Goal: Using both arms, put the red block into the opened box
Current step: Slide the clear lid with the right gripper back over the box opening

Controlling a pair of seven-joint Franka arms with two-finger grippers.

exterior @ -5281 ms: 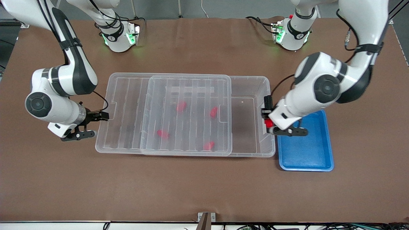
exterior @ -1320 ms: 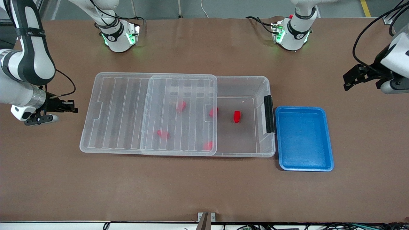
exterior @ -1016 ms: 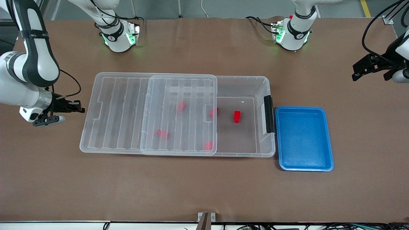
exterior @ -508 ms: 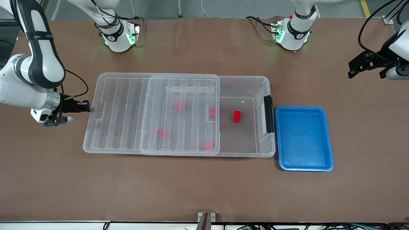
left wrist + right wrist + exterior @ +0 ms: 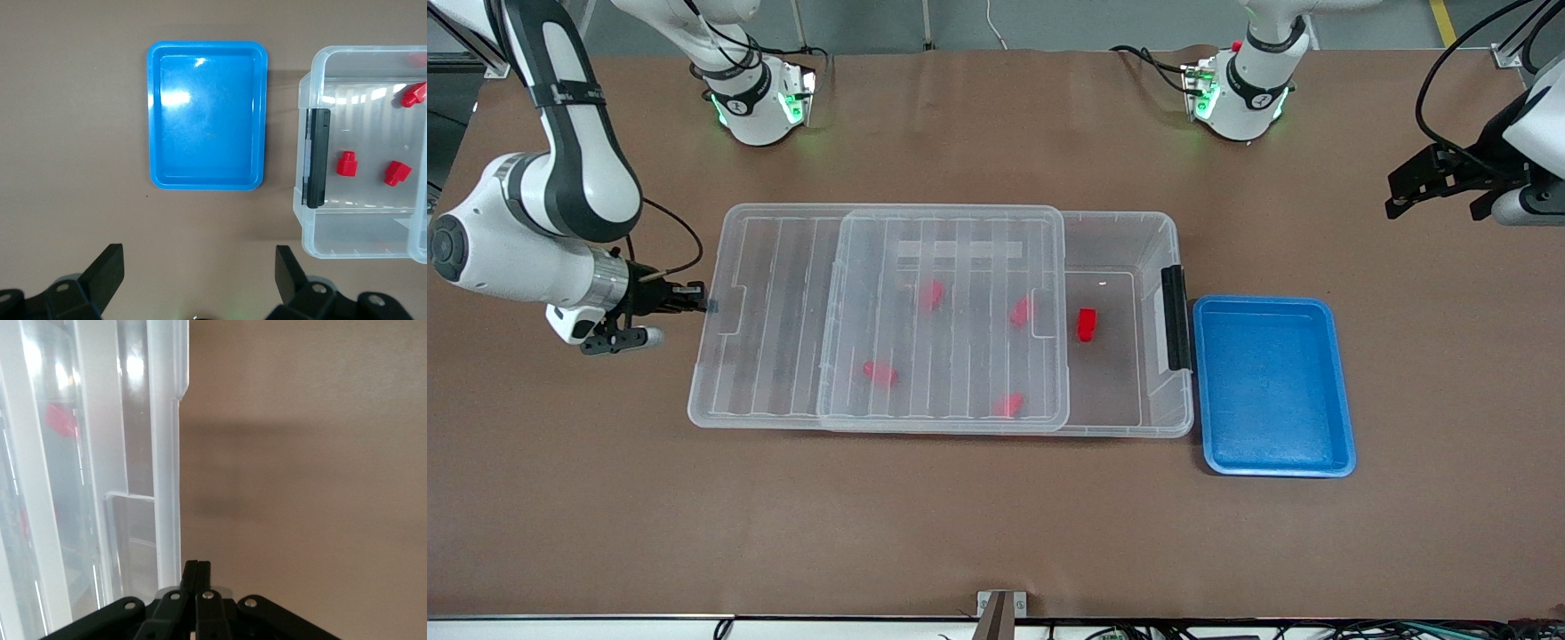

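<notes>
High front camera, two wrist cameras

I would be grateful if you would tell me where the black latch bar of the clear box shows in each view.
Front view: the black latch bar stands on the box's short end, beside the blue tray.
Left wrist view: the same bar on the box's end wall, facing the tray.
Right wrist view: not in it.
Shared landmark: the uncovered red block near the bar.

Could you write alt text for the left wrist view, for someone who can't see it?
Seen from above, an empty blue tray lies on a brown table beside the latch end of the clear box, which holds red blocks. The left gripper, open, hangs over bare table.
</notes>
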